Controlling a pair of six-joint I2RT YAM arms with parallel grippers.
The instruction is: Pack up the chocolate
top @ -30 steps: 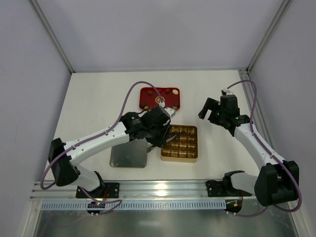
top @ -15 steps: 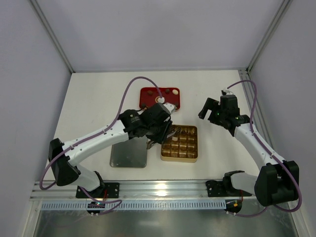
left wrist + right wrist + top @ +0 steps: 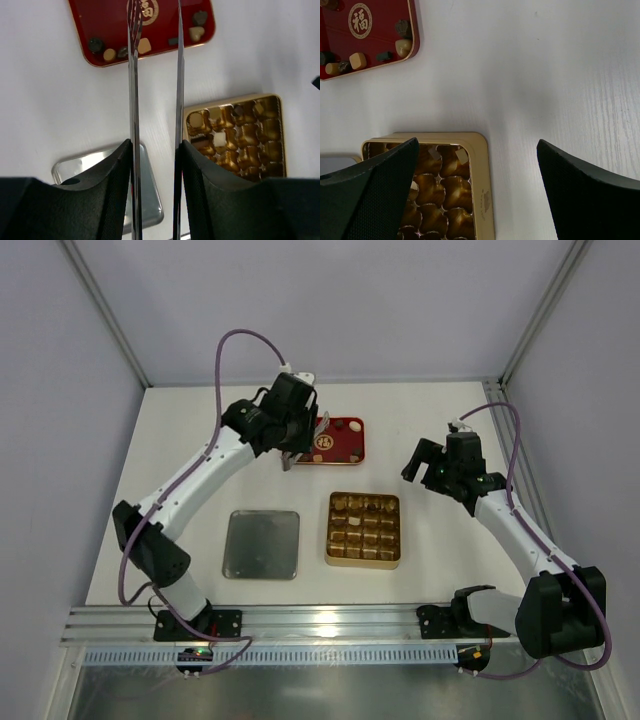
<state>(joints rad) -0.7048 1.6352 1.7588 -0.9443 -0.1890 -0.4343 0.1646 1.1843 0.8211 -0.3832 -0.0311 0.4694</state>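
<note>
Left gripper (image 3: 155,7): back from gold tray (image 3: 364,562) to red tray (image 3: 345,447); your tines part-spread, empty.
Right gripper (image 3: 428,455): wide apart, holding nothing.
Meaning: next chocolate (image 3: 144,46) pickup likely.

Free room: you have bare worktop (image 3: 180,440) at the far left, a bare band between the red tray (image 3: 345,450) and the gold tray (image 3: 363,562), and a strip from the gold tray's right edge to the right arm.

Obstacles: the left arm (image 3: 195,475) slants over the left half, from its near base to the red tray. The left end effector (image 3: 305,442), prongs parted, hangs over that tray's left half; the right half is open from above.

The silver tray (image 3: 261,544) lies just left of the gold tray, with a narrow gap between them.

The right end effector (image 3: 421,458), jaws wide, hovers far-right of the gold tray.

The gold tray is open from above; chocolate pieces (image 3: 220,138) occupy some far cells.
</note>
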